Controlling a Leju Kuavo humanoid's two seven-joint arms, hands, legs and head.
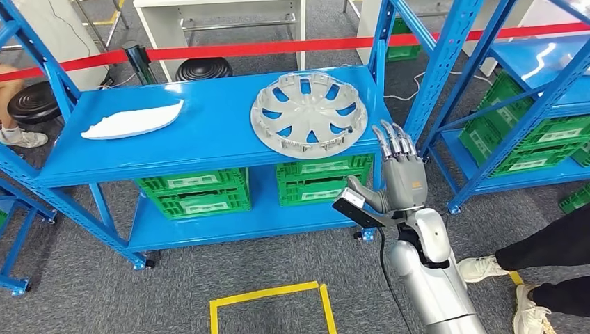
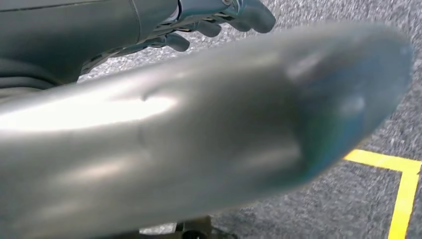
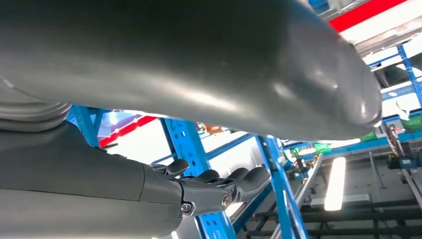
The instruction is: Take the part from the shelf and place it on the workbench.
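Note:
A grey wheel cover (image 1: 309,114) lies flat on the right half of the blue shelf's top board (image 1: 209,132). A white curved part (image 1: 132,120) lies on the left half. My right hand (image 1: 402,170) is raised just off the shelf's right front corner, fingers straight and apart, holding nothing; its fingertips stop short of the wheel cover's rim. In the right wrist view its dark fingers (image 3: 219,186) spread in front of a blue upright. My left hand (image 2: 199,129) hangs over the grey floor, its fingers (image 2: 219,22) loosely apart and empty.
Green crates (image 1: 195,191) stand on the lower shelf. A red barrier tape (image 1: 278,47) runs behind it. A second blue rack (image 1: 529,104) with green crates stands right. A person's legs and shoes (image 1: 529,271) are at lower right. A yellow tape square (image 1: 271,299) marks the floor.

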